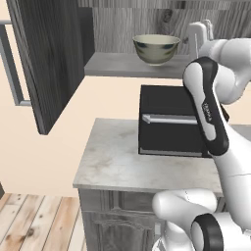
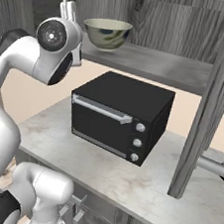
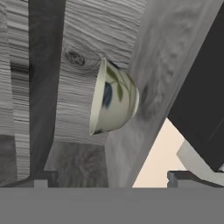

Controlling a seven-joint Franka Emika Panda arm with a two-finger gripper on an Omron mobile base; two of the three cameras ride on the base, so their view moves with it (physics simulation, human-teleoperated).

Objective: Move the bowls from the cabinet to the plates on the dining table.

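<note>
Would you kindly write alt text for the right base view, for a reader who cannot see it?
A cream-rimmed bowl sits on the shelf of an open dark grey cabinet, with the robot's open hand just to its left. Below, a black oven stands on a marble counter.

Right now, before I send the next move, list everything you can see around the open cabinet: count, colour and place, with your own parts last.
bowl: one, cream rim with mottled greenish outside, upright on the cabinet shelf.
cabinet: one, dark grey wood grain, open, above the counter; doors swung out to both sides.
cabinet handles: two seen, light grey bars, one on each open door.
oven: one, black with a silver handle and three knobs, on the counter below the shelf.
counter: one, light marble top over grey fronts.
floor: pale wood planks, lower left.
gripper: one, light grey fingertips, open, facing the bowl, not touching it.
arm: one, white with dark joints.
</note>
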